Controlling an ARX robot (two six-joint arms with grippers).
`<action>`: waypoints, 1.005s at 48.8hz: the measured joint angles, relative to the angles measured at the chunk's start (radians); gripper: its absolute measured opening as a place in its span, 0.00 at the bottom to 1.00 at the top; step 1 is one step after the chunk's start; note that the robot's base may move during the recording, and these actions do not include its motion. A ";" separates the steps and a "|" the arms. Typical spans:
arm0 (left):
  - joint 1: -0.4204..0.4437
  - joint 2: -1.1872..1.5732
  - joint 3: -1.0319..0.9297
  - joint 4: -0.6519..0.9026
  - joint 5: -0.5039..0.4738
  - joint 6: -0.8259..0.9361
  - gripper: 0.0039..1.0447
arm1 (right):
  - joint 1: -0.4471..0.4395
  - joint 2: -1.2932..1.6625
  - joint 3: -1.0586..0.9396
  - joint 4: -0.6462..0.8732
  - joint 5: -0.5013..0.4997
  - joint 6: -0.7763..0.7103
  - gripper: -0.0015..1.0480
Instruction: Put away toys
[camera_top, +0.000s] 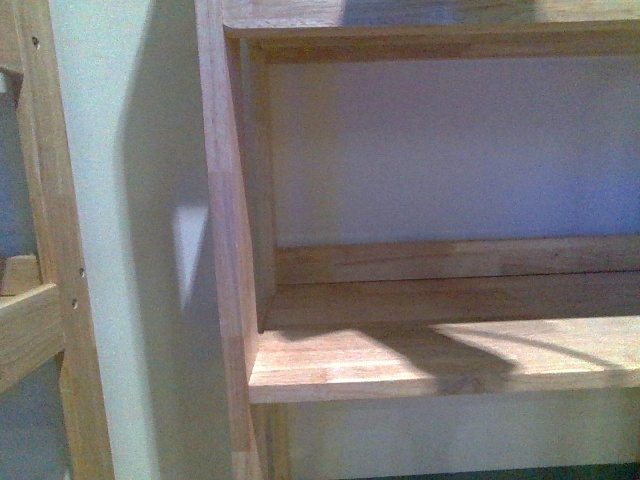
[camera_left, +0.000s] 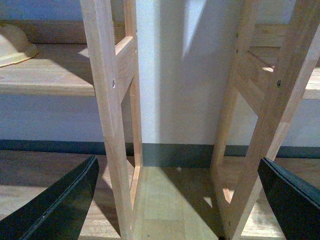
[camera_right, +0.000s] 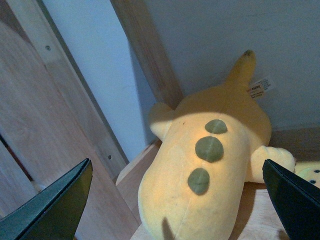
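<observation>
The plush toy (camera_right: 205, 175) lies on a wooden shelf (camera_right: 135, 175) against the wall, at twelve o'clock from the right gripper (camera_right: 175, 210), whose jaws stand spread wide with nothing between them, framing the toy without touching it. It looks already set down, pushed toward the upright so it rests securely. The left gripper (camera_left: 175, 200) also gapes empty, aimed between two shelf frames (camera_left: 107, 100). In the front view, another shelf board (camera_top: 440, 360) is bare.

Yellow plush toy (camera_right: 200, 185) with three green spots; pale wooden shelf (camera_top: 440, 360).
</observation>
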 joint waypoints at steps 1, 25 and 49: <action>0.000 0.000 0.000 0.000 0.000 0.000 0.95 | -0.001 -0.027 -0.033 0.015 0.000 0.000 1.00; 0.000 0.000 0.000 0.000 0.000 0.000 0.95 | 0.090 -0.560 -0.731 0.304 0.223 -0.317 1.00; 0.000 0.000 0.000 0.000 0.000 0.000 0.95 | 0.155 -1.117 -1.472 0.464 0.510 -0.569 1.00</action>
